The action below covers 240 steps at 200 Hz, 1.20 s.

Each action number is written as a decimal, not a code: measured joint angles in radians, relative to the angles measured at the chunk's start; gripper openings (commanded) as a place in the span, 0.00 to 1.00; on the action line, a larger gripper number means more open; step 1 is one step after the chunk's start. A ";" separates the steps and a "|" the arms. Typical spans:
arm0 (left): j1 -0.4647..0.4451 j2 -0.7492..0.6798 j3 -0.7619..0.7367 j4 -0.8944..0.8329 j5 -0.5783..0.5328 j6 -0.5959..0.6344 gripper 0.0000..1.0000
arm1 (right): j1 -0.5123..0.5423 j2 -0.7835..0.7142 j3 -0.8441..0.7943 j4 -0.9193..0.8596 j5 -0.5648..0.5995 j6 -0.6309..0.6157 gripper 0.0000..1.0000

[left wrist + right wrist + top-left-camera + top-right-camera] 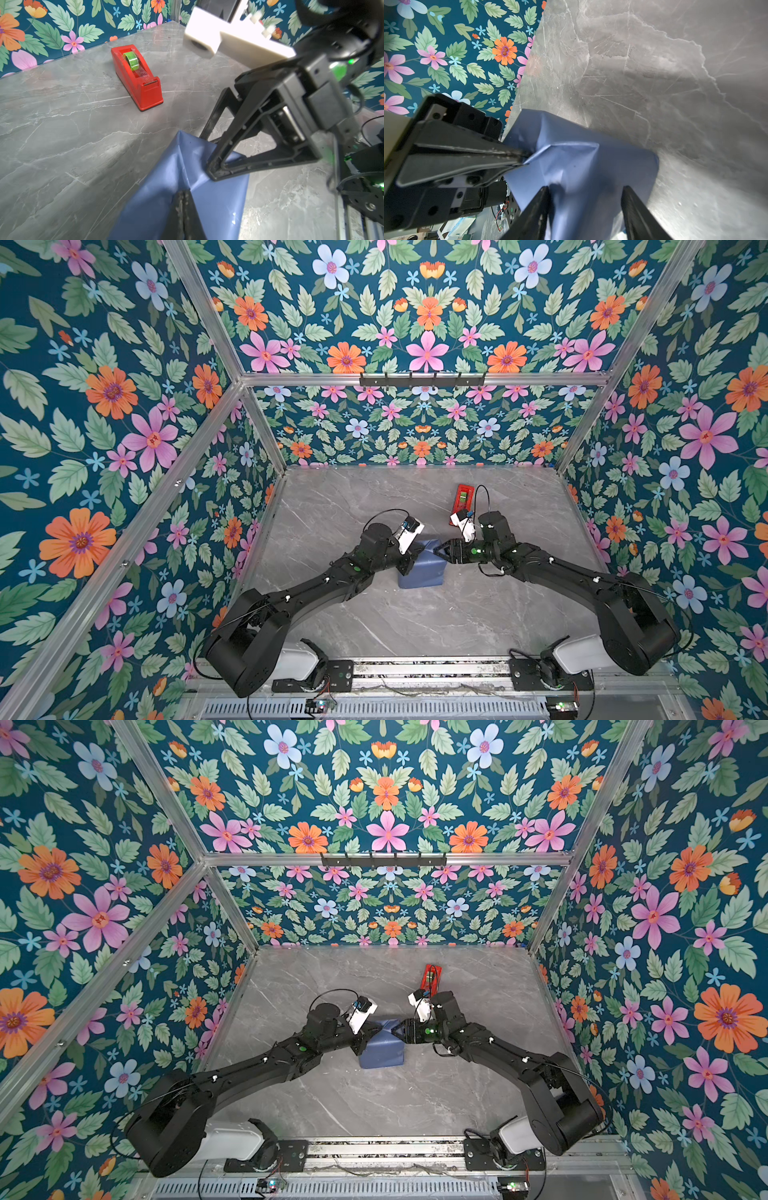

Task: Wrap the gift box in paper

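Pinching tight, the left gripper [527, 159] clamps a fold of the blue paper [419, 572]; the gift box is hidden inside, at the middle of the marble tabletop [374, 614]. The right gripper [585, 189] has its jaws apart astride the parcel's end; whether it's squeezing, I can't tell. If they pull against each other, I'd say that thin sheet tears or springs open.

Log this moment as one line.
left gripper: shut on paper fold | right gripper: jaws apart astride the paper, grip unclear | red tape dispenser: apart, untouched

A red tape dispenser [138, 79] with green roll stands on the grey marble tabletop [62, 124] — floral walls [124, 406] around.
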 measured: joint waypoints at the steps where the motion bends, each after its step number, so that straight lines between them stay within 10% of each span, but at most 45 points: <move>1: 0.000 0.000 0.000 0.001 0.000 0.000 0.06 | 0.000 0.000 0.000 0.000 0.000 0.000 0.55; 240: -0.010 -0.060 -0.030 -0.027 0.054 -0.025 0.05 | 0.051 -0.015 -0.090 0.160 0.080 0.132 0.52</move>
